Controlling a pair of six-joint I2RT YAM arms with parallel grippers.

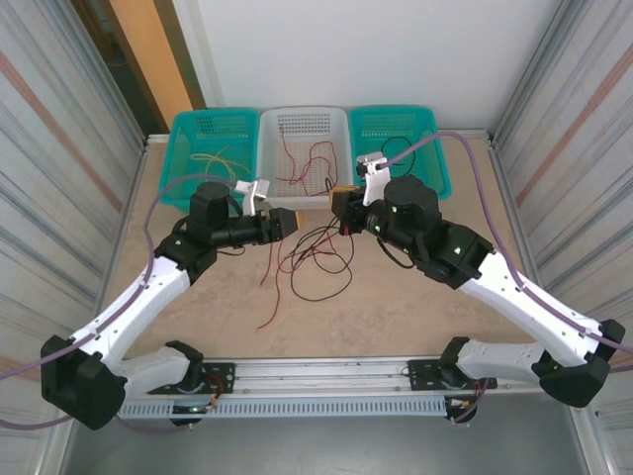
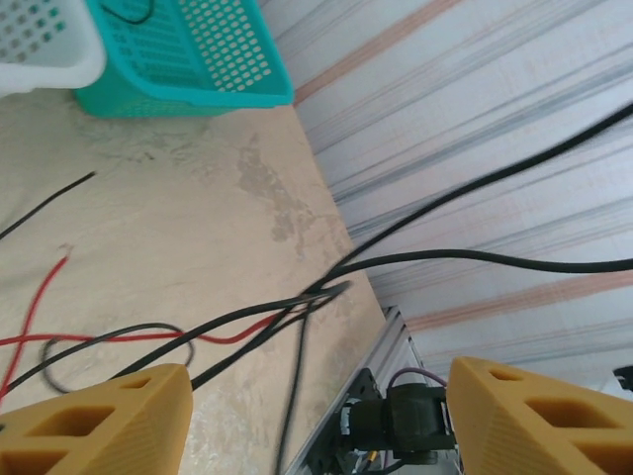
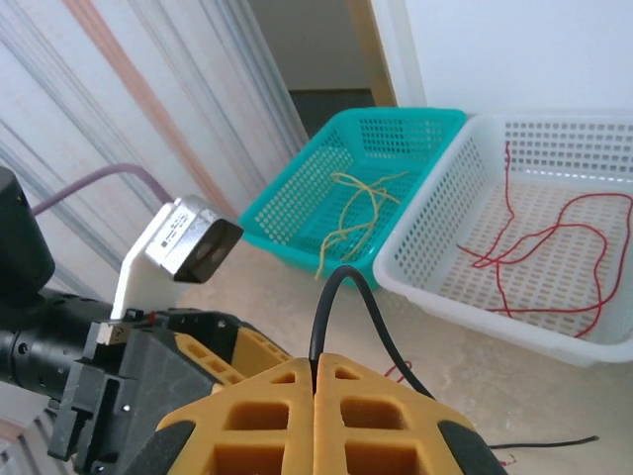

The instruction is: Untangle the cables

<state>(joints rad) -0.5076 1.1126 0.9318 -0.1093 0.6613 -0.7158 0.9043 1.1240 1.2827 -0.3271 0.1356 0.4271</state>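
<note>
Top external view has the tangled cables (image 1: 315,255), red and black, lying on the worktop (image 1: 415,317) near three baskets at its far edge. The left teal basket (image 1: 188,134) holds yellowish strands (image 1: 213,160), the white basket (image 1: 272,129) holds red strands (image 1: 287,153), and the right teal basket (image 1: 435,148) holds a dark strand (image 1: 396,148). Seen from the right wrist, the right pincer (image 3: 315,368) is pressed together, pinching a black cable (image 3: 320,312) that arches up out of its tips and drops toward the worktop. Seen from the left wrist, the left pincer (image 2: 318,381) stands spread, gripping nothing; black strands (image 2: 475,259) run through the gap between its fingers (image 2: 99,416), and a red strand (image 2: 138,337) lies on the worktop below.
</note>
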